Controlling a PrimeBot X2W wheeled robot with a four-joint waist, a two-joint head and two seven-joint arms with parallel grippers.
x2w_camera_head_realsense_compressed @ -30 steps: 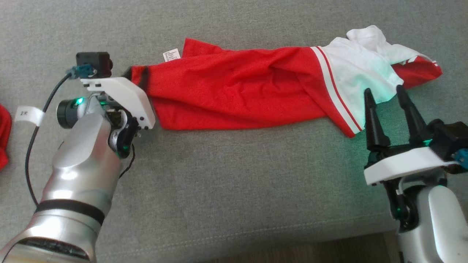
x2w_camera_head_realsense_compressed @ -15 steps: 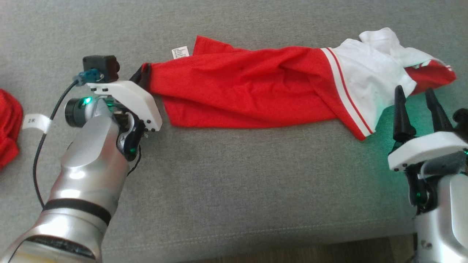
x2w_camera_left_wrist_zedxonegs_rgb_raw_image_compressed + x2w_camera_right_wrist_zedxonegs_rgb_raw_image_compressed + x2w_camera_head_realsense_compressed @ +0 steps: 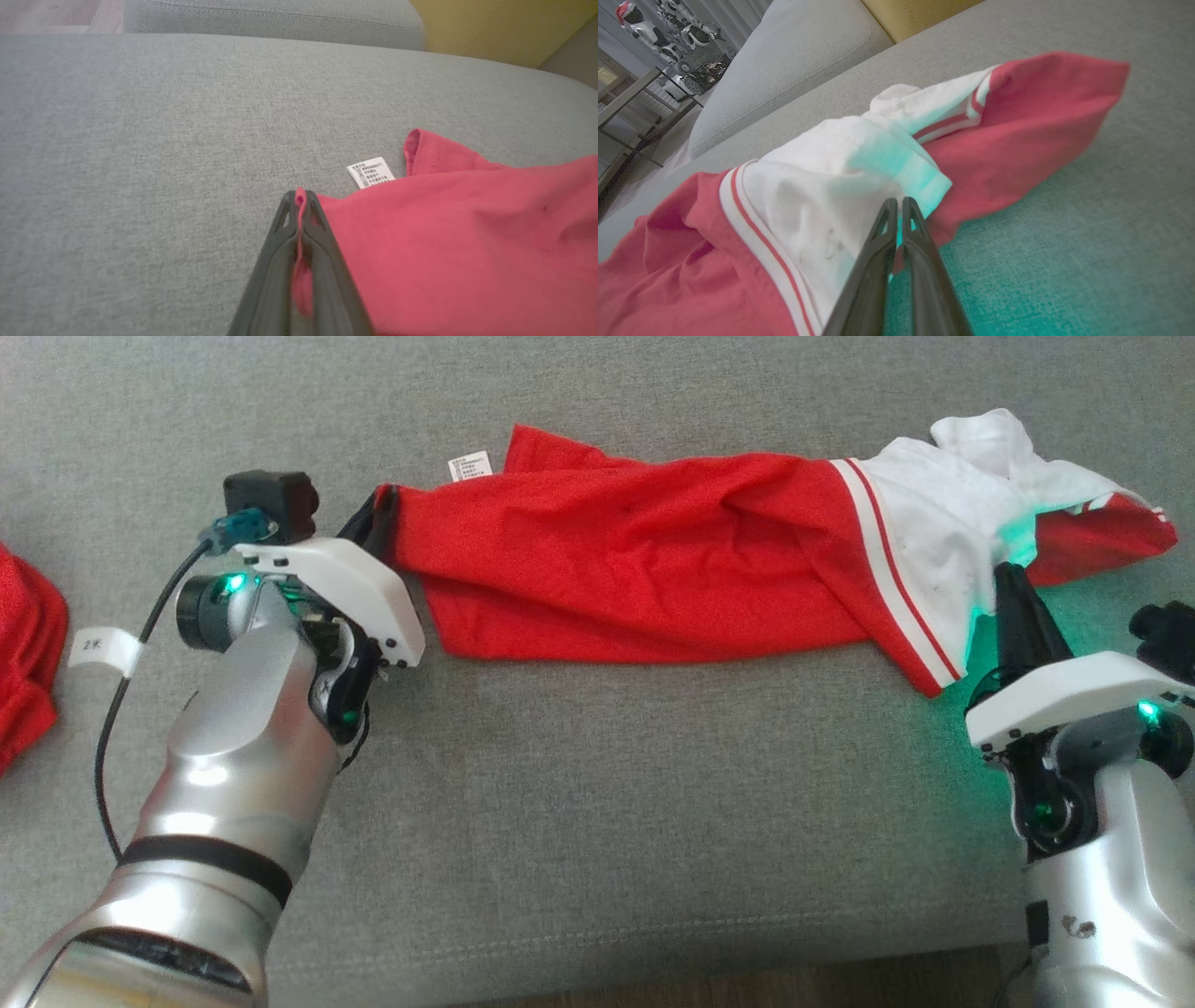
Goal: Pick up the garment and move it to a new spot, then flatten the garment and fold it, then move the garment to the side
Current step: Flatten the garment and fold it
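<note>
- the garment (image 3: 653,569) lies stretched across the grey sofa (image 3: 597,821), running from 9 o'clock to 3 o'clock in the upper half of the head view.
- most of it is red; the 3 o'clock end is white, edged with red and white stripes, and bunched into folds with a red flap behind it (image 3: 1041,107).
- a white label (image 3: 470,466) sticks out at the garment's 11 o'clock edge, flat on the sofa; it also shows in the left wrist view (image 3: 371,171).
- the left gripper (image 3: 378,518) sits at the garment's 9 o'clock tip, its fingers pressed tight together with a strip of red cloth pinched between them (image 3: 299,198).
- the right gripper (image 3: 1008,581) meets the white part at about 4 o'clock of the garment; its fingers stand very narrow, tips at the white hem, with cloth showing in the slit between them (image 3: 899,203).
- green light from the right wrist tints the white cloth and the sofa beside it.
- a second red cloth (image 3: 23,653) lies at the 9 o'clock edge of the head view, well apart from the garment.
- a yellow cushion (image 3: 490,28) rises behind the sofa at 1 o'clock in the left wrist view.
</note>
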